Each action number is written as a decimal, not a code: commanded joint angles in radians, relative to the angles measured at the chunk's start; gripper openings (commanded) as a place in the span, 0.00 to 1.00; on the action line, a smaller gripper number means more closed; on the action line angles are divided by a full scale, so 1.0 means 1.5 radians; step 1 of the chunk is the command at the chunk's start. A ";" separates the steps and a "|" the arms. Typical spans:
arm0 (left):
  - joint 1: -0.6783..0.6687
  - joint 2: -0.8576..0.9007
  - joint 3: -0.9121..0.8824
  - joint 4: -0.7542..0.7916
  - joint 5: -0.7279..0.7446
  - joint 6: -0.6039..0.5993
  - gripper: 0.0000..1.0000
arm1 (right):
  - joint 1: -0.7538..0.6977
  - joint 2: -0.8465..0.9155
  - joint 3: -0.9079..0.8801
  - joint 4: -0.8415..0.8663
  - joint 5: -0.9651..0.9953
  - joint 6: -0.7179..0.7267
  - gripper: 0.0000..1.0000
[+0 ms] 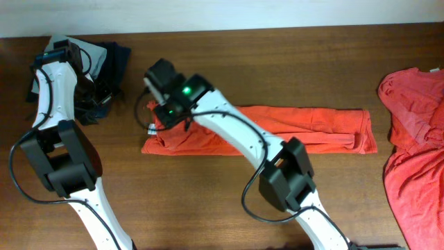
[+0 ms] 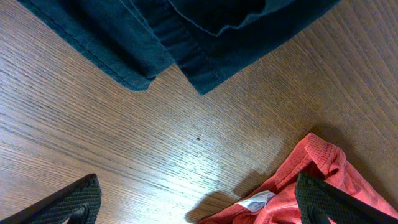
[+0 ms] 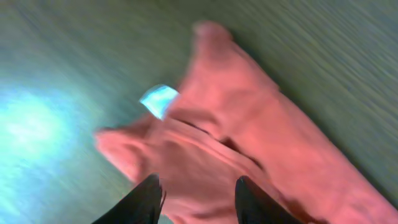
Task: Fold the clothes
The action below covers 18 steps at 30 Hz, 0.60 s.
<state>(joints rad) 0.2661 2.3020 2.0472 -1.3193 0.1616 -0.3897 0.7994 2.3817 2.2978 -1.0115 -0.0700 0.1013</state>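
Wooden table (image 1: 208, 208) with two arms, described from left to right.

**Far left, back corner.** A dark navy garment (image 1: 111, 62) lies in a loose heap. The left arm reaches over it. In the left wrist view its hemmed edges (image 2: 186, 37) fill the top of the picture.

**Left gripper** (image 2: 196, 186). The jaws are spread wide, with one dark finger (image 2: 81, 199) at each lower corner of the wrist view. Between them there is mostly bare wood, with an edge of the orange-red shirt at the lower right. The gripper hangs above the table, between the navy garment and the collar end of the orange-red shirt, and touches neither.

**Left of centre.** The right arm crosses diagonally from the front edge, with a green light (image 1: 186, 89) on its wrist. It ends over the left end of the folded T-shirt (image 1: 312, 128).

**Right gripper** (image 3: 198, 196). The jaws are parted, and the two dark fingertips (image 3: 144, 200) stand apart above rumpled orange-red cloth (image 3: 249, 143). The view is blurred, and no fabric can be seen pinched between them. A small white neck label (image 3: 158, 99) sticks out at the shirt's edge just beyond the fingers. It also shows in the left wrist view (image 2: 256, 200).

**Centre.** The folded T-shirt lies as a long, narrow band across the table. Its left end is bunched under the right gripper and its right end is squared off.

**Far right.** A second orange-red T-shirt (image 1: 416, 139) lies crumpled and unfolded, well apart from the band and running off the table's right edge.
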 commanded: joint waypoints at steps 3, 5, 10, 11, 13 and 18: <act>0.001 -0.004 0.008 0.000 0.005 -0.004 0.99 | 0.026 0.028 -0.007 0.013 0.002 0.001 0.44; 0.001 -0.004 0.008 -0.001 0.005 -0.004 0.99 | 0.031 0.034 -0.007 0.016 0.002 0.001 0.44; 0.001 -0.004 0.008 0.000 0.005 -0.004 0.99 | 0.032 0.053 -0.007 0.023 0.004 0.001 0.44; 0.001 -0.004 0.008 0.000 0.005 -0.004 0.99 | 0.032 0.059 -0.007 0.025 0.004 0.001 0.44; 0.001 -0.004 0.008 -0.001 0.005 -0.004 0.99 | 0.034 0.067 -0.007 0.030 0.004 0.001 0.45; 0.001 -0.004 0.008 0.000 0.005 -0.004 0.99 | 0.039 0.087 -0.007 0.037 0.004 0.001 0.44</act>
<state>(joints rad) 0.2661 2.3020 2.0472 -1.3193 0.1616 -0.3897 0.8474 2.4889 2.2959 -0.9600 -0.0696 0.1013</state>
